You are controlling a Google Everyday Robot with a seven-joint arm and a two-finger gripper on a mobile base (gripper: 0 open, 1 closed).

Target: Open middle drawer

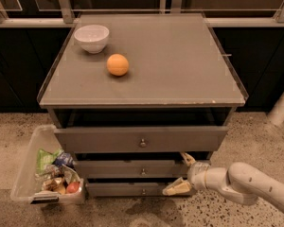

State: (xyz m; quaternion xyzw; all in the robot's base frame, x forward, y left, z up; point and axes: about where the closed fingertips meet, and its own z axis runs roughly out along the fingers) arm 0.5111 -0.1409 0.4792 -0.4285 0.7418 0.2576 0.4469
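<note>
1. Where the speckled stone floor [255,141] meets the dark wall, a grey cabinet [180,70] with a smooth, flat, matte top is seen, and three plain flat drawer fronts are stacked below it.
2. The middle drawer [109,169] is found between the widest-looking top drawer [99,140] and the narrowest-looking bottom drawer [113,189]. Its front is a long grey rectangle, and a small round metal knob [143,172] is fixed at its centre.
3. The top drawer front is seen standing forward of the cabinet frame, with a dark gap above it.
4. The gripper [182,174] is placed at the right end of the middle drawer front. Its two pale, tapered fingers [178,188] are held well apart, one above and one below. Contact with the drawer cannot be told.
5. A rounded white arm [246,183] is seen leading to the gripper from the lower right.
6. A glossy white round bowl [91,38] and a matte orange sphere [118,64] are set apart on the left half of the top.
7. A clear plastic bin [26,174], filled with crumpled packets, is placed just beside the cabinet on the left.
</note>
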